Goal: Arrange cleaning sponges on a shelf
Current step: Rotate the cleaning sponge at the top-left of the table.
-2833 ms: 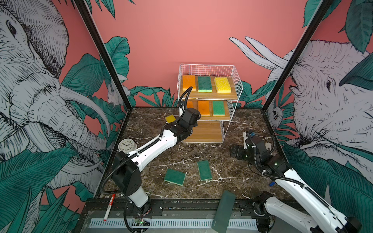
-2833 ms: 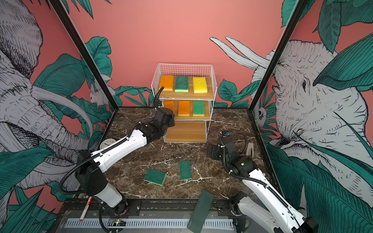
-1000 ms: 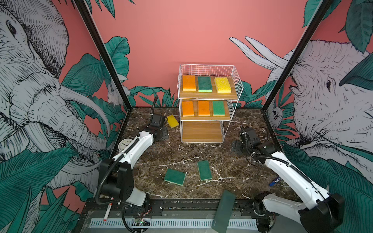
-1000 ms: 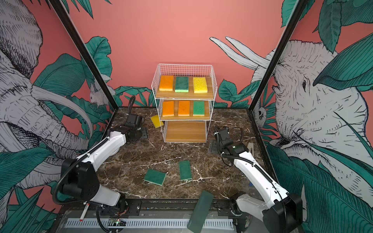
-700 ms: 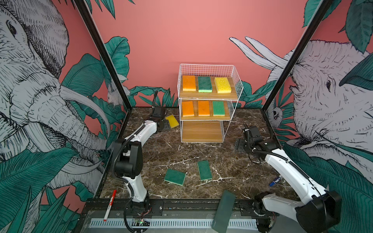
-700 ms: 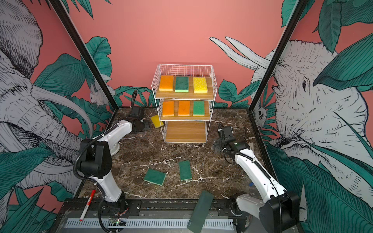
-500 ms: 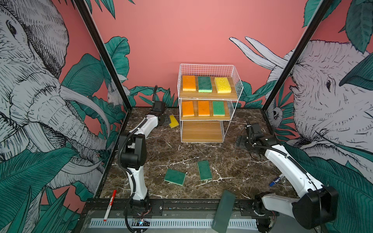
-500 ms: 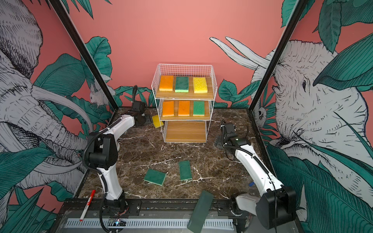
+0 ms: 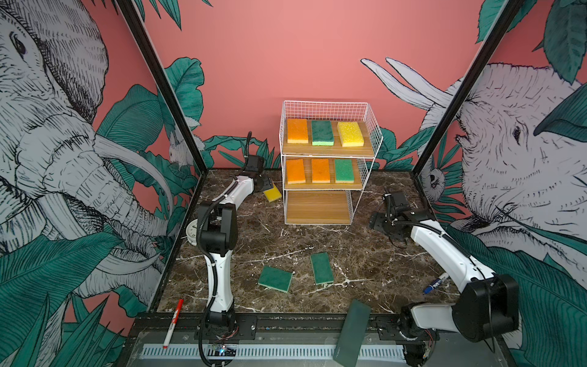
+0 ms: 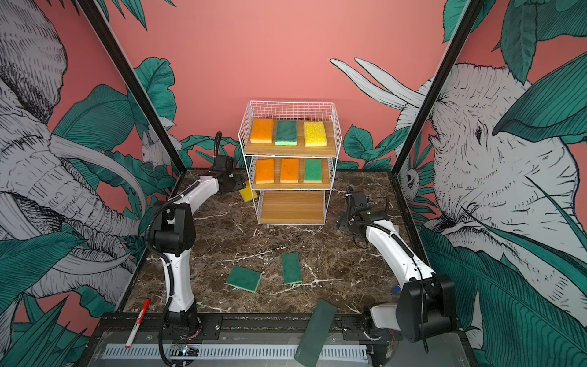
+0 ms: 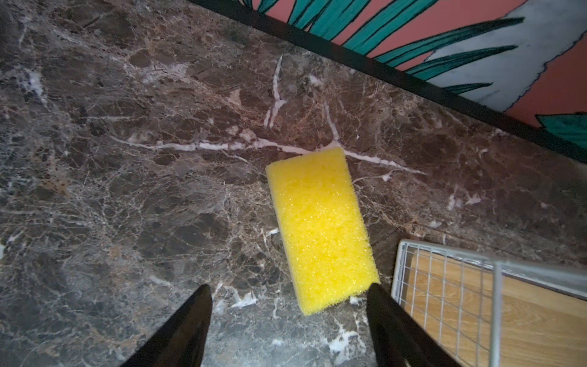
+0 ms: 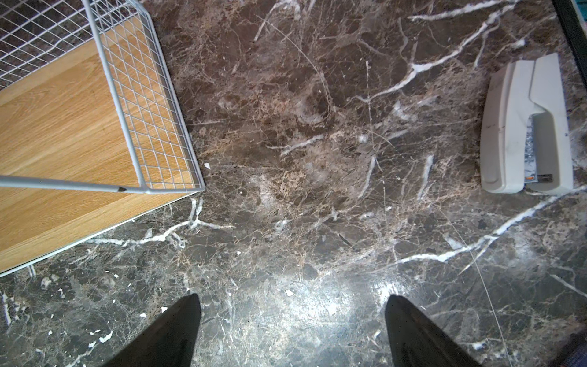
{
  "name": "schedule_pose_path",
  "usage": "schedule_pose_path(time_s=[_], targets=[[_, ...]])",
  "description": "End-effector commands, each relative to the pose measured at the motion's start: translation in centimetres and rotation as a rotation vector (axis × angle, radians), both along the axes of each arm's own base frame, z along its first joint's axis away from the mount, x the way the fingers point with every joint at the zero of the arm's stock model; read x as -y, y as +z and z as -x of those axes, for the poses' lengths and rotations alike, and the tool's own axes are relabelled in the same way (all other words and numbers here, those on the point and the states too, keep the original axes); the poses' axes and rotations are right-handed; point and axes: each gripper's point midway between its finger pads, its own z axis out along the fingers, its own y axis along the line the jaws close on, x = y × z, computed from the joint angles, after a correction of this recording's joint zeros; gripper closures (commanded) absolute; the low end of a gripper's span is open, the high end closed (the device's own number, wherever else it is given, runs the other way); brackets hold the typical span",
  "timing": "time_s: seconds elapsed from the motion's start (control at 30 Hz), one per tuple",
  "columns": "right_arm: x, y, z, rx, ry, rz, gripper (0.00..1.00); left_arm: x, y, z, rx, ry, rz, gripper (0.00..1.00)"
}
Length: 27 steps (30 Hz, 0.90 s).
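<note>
The white wire shelf stands at the back. Its top board carries an orange, a green and a yellow sponge; the middle board carries two orange and a green one. Another yellow sponge lies on the marble just left of the shelf. My left gripper hovers over its near end, open, touching nothing. Two green sponges lie flat nearer the front. My right gripper hangs open over bare marble right of the shelf.
A dark grey-green slab leans over the front rail. A white stapler lies by the right wall, and a blue pen lies further forward. A small clock sits at the left wall, and a red marker at the front left.
My left gripper has left the shelf's middle tier and swung back-left to hover over the yellow sponge. The right arm has shifted slightly toward the back, staying open.
</note>
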Motion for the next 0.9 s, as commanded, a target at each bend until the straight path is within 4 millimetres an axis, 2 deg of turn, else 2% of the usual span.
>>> schedule_pose_path(time_s=[0.0, 0.13, 0.5, 0.87], targets=[[-0.1, -0.1, -0.4, 0.006, -0.011, -0.014, 0.07, 0.2, 0.4, -0.7, 0.018, 0.025, 0.033, 0.22], [-0.5, -0.3, -0.6, 0.008, 0.003, -0.028, 0.06, 0.8, -1.0, -0.6, -0.01, 0.015, 0.034, 0.21], [-0.5, -0.9, -0.6, 0.003, 0.005, -0.031, 0.05, 3.3, -2.1, -0.8, -0.022, -0.02, 0.037, 0.22], [-0.4, -0.7, -0.5, 0.009, 0.011, -0.019, 0.05, 4.2, -4.4, -0.7, -0.073, 0.038, 0.033, 0.17]])
